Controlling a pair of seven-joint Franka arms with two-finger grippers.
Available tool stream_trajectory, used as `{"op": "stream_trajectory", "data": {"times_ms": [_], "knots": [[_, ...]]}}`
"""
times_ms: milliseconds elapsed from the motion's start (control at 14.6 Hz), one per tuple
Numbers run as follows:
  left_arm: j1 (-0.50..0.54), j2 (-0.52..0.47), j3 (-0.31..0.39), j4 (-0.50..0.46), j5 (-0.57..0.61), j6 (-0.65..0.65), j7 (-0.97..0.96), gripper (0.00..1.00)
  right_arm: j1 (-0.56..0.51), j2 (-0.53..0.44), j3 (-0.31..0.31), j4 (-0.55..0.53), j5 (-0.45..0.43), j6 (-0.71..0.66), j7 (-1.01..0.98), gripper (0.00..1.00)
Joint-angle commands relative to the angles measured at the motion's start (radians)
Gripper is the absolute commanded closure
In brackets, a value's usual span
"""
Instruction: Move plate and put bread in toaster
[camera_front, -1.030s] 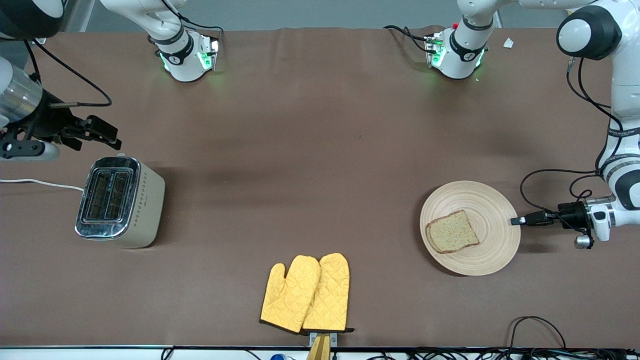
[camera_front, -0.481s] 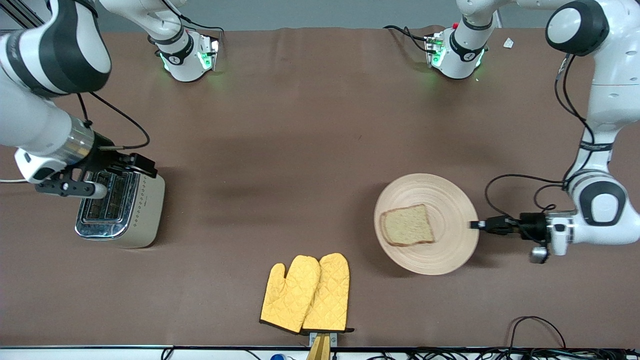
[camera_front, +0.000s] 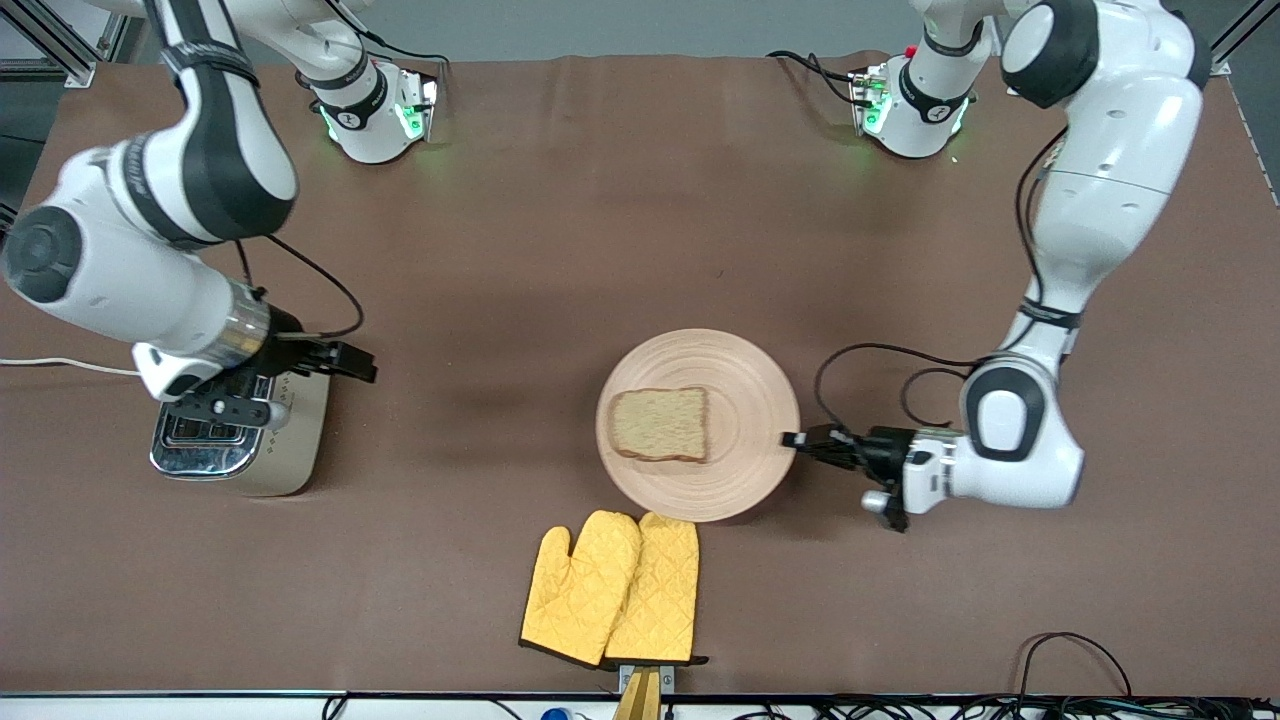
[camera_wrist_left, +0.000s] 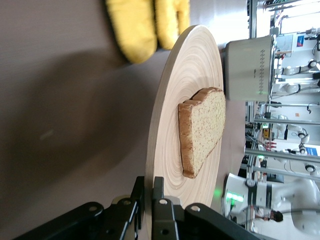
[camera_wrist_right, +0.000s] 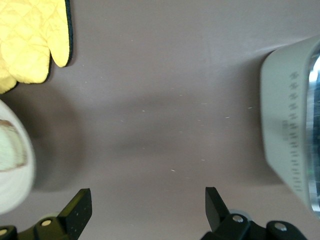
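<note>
The light-wood plate (camera_front: 750, 400) is at the table's middle with the brown bread slice (camera_front: 660, 424) lying flat on it. My left gripper (camera_front: 792, 438) is shut on the plate's rim at the left arm's end of the plate. The left wrist view shows the plate (camera_wrist_left: 172, 110), the bread (camera_wrist_left: 204, 127) and my left gripper (camera_wrist_left: 150, 192), one finger on each face of the rim. The cream toaster (camera_front: 296, 440) stands toward the right arm's end, partly hidden by the right arm. My right gripper (camera_front: 355, 362) is open and empty over the toaster's edge, and the right wrist view (camera_wrist_right: 147, 205) shows bare cloth between its fingers.
A pair of yellow oven mitts (camera_front: 612, 588) lies nearer the front camera than the plate, almost touching its rim. The toaster's white cord (camera_front: 60, 364) runs off the table's end. The right wrist view shows the toaster's side (camera_wrist_right: 287, 130) and a mitt (camera_wrist_right: 30, 40).
My left gripper has carried the plate with the bread from the left arm's end to the table's middle. My right arm has swung in over the toaster toward the middle.
</note>
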Motion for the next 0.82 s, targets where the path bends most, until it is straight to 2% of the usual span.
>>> {"op": "stream_trajectory", "data": {"times_ms": [0,481,755], "knots": [[-0.064,-0.007,-0.003,-0.010,-0.101,0.053,0.003,1.00,0.105,0.053,-0.006,-0.003,0.014,0.052,0.136,0.00],[-0.183,0.036,-0.003,-0.026,-0.170,0.102,0.007,1.00,0.196,0.193,-0.006,-0.005,0.009,0.170,0.214,0.01],[-0.236,0.059,-0.003,-0.035,-0.187,0.197,0.010,0.99,0.219,0.251,-0.007,0.000,0.004,0.204,0.222,0.01]]}}
